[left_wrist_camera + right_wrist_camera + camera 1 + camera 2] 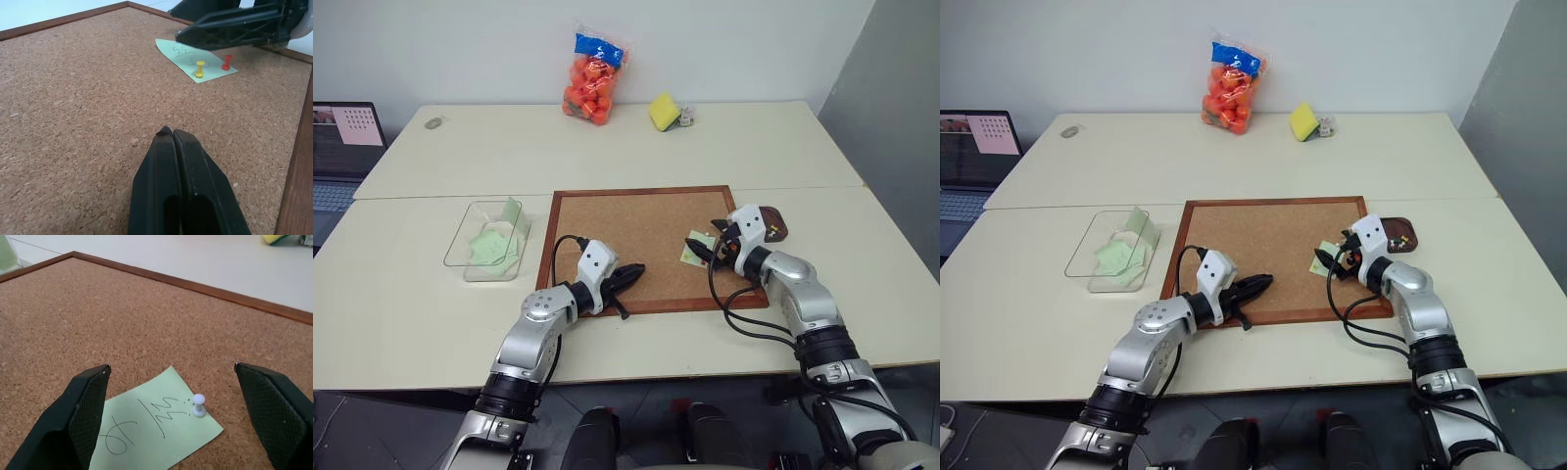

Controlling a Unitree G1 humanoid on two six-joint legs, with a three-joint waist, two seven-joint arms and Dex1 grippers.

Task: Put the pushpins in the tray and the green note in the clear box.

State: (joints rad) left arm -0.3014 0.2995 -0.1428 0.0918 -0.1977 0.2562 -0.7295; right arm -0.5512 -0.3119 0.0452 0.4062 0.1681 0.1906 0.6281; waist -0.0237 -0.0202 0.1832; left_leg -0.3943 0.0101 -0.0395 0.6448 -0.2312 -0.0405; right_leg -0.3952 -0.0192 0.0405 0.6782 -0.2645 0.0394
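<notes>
A pale green note [156,431] with pen scribbles lies on the corkboard, held by a white pushpin [198,405], a yellow pushpin [200,68] and a red pushpin [227,62]. My right gripper [172,366] is open, low over the board, with the note and the white pin between its fingers. My left gripper [636,269] is shut and empty near the board's front edge, pointing toward the note. The dark brown tray [1400,233] sits just off the board's right edge, behind my right wrist. The clear box [489,240] stands left of the board with pale green slips inside.
The wood-framed corkboard [636,220] lies at the table's middle. A bag of orange balls [593,83] and a yellow-green sponge [664,111] sit at the back. A laptop [342,147] stands at the far left. Cables hang from both wrists.
</notes>
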